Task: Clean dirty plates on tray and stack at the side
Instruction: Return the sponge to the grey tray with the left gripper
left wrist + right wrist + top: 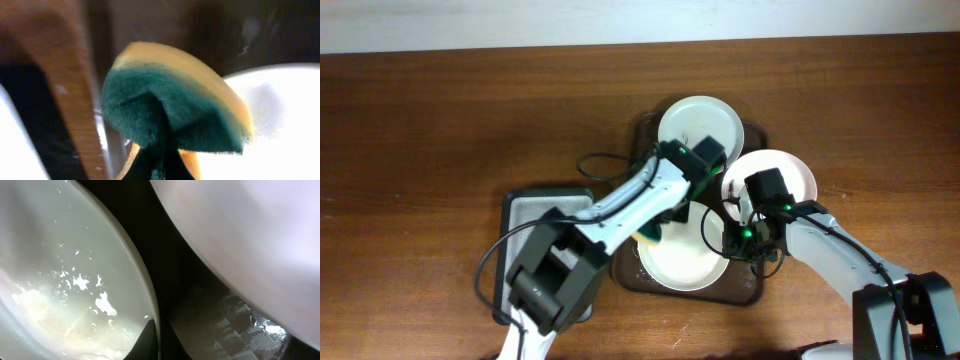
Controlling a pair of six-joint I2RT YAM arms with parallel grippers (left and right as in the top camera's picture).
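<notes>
Sponge (170,110), green scouring face towards the left wrist camera and yellow foam behind, folded and clamped in the left pincer (159,164); a white plate lies blurred beyond it. From overhead, the left arm reaches across the grey metal tray (535,210) on the wooden bench (440,120) and doubles back, so that the sponge sits at the left edge of the near plate (682,262).

All three plates rest at the dark brown tray (745,290). The far plate (700,122) lies at its top end. The right-hand plate (785,172) overlaps the tray's right rim. The near plate fills its lower end.

The right pincer (752,238) grips the near plate's rim, close to the right-hand plate. Its wrist view shows two dark fingers (148,339), one on each side of the rim of a plate beaded with droplets. A second plate's pale surface fills the upper right, with dark tray between them. This pincer is together, closed on the rim.
</notes>
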